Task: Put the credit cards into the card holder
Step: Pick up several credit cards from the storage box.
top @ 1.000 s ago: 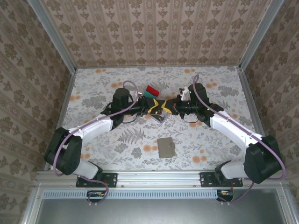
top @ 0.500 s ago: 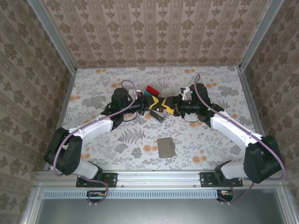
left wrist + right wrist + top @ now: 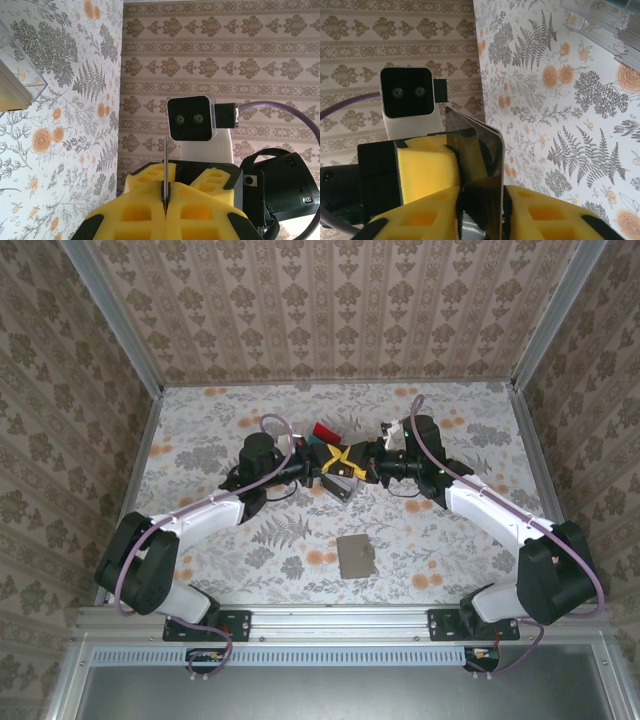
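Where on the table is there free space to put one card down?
Free: the cloth between the card holder and the right arm; also the far left corner, beyond the left arm. Crowded: the middle, where both arms meet at the clear rack.

Left wrist cam (image 3: 406, 92) is riding just behind the left hand (image 3: 165, 202), rolled sideways, looking at the dark card (image 3: 164, 160) edge-on, v. close. Right wrist cam (image 3: 188, 119) is sitting behind the right hand (image 3: 481, 202), facing the card's opposite side. Both are sharing card & each other's lens. Top cam is looking down from high above/behind, card mid-frame, whole table (image 3: 430, 540) in view.
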### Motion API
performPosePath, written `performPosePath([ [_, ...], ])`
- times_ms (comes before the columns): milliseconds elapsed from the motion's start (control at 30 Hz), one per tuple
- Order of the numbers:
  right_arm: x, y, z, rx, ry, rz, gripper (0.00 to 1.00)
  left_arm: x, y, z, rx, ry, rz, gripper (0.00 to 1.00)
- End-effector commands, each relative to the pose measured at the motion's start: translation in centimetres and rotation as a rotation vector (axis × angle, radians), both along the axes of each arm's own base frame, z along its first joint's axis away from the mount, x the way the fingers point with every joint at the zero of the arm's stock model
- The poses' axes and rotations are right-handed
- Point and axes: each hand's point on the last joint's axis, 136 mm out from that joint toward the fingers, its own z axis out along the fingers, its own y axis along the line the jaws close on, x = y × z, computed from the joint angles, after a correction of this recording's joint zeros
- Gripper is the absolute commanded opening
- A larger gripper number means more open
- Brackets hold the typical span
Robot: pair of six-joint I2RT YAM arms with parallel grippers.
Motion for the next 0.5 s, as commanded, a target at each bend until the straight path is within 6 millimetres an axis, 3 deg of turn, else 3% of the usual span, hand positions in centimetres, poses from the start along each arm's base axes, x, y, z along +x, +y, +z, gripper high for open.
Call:
performPosePath([
  [0, 0.2, -0.8, -1.9, -0.092, 0.035, -0.049, 0.26, -0.6, -0.3, 3.4, -0.107, -0.080, -0.021, 0.05],
  [133, 0.0, -1.6, -3.1, -0.157, 0.055, -0.066, 0.26, -0.2, 0.0, 4.0, -0.117, -0.094, 0.010, 0.09],
  [467, 0.1, -1.8, -3.4, -0.161, 0.057, -0.070, 0.24, 0.0, 0.8, 4.0, -0.136, -0.097, 0.034, 0.11],
])
